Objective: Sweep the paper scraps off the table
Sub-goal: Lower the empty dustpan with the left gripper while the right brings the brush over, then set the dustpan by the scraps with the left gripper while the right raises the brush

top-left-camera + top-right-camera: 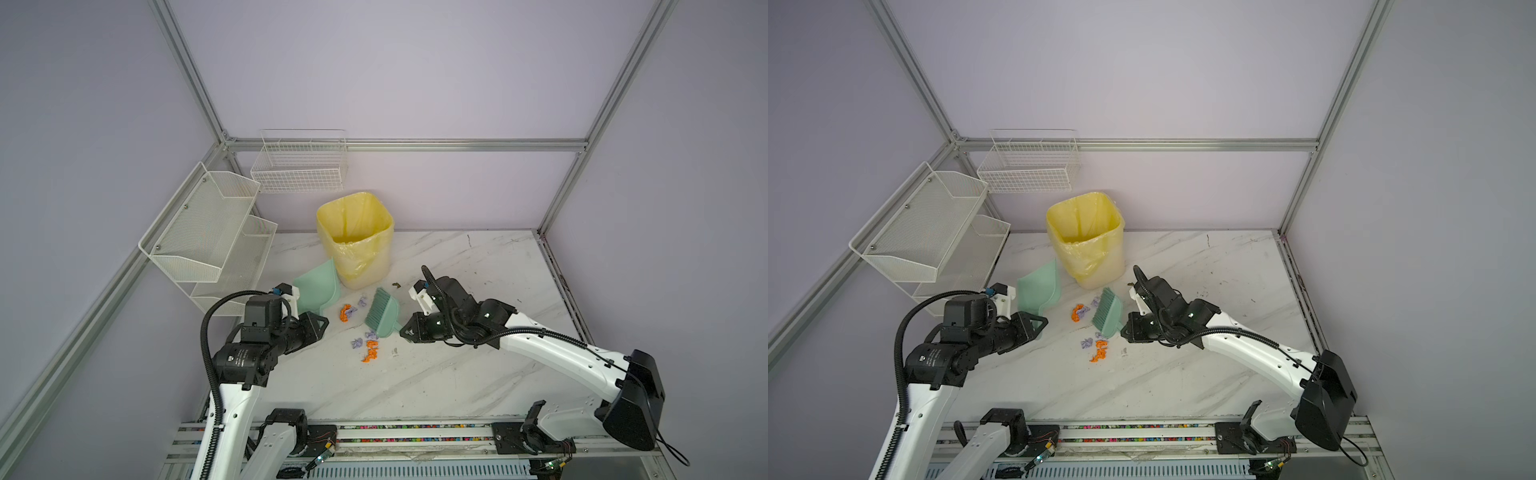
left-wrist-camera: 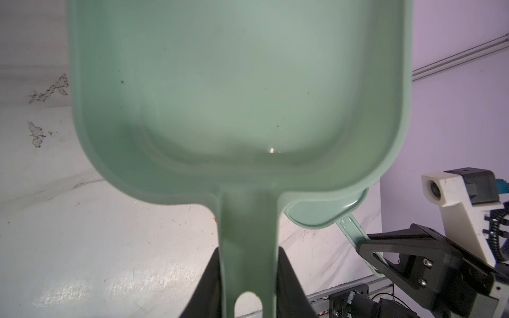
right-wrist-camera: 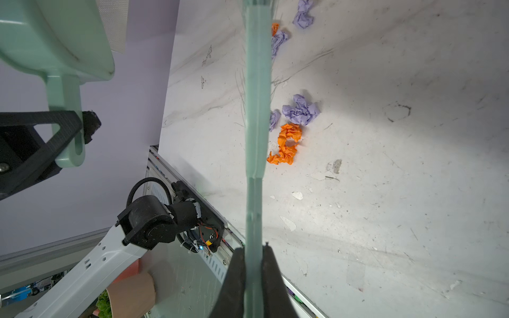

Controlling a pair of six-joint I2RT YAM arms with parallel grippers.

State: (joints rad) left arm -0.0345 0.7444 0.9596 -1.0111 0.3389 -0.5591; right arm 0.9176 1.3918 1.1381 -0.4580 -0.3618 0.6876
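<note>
Two arms of matching build. Left arm (image 1: pixel 232 411): glossy white shell, matte black joint housings. One housing bears a white printed label (image 1: pixel 239 357), lettering too small to read. A black ribbed cable conduit (image 1: pixel 205 332) runs along it in a loop. Right arm (image 1: pixel 552 353): same white shell with small black slots, a bulky black elbow casing (image 1: pixel 631 403) and a thin black cable. Right gripper (image 1: pixel 405 329): black open-frame triangular fingers (image 2: pixel 413 239), two silver screws behind them. White wrist-camera bracket (image 1: pixel 419 297) with a blue connector.
</note>
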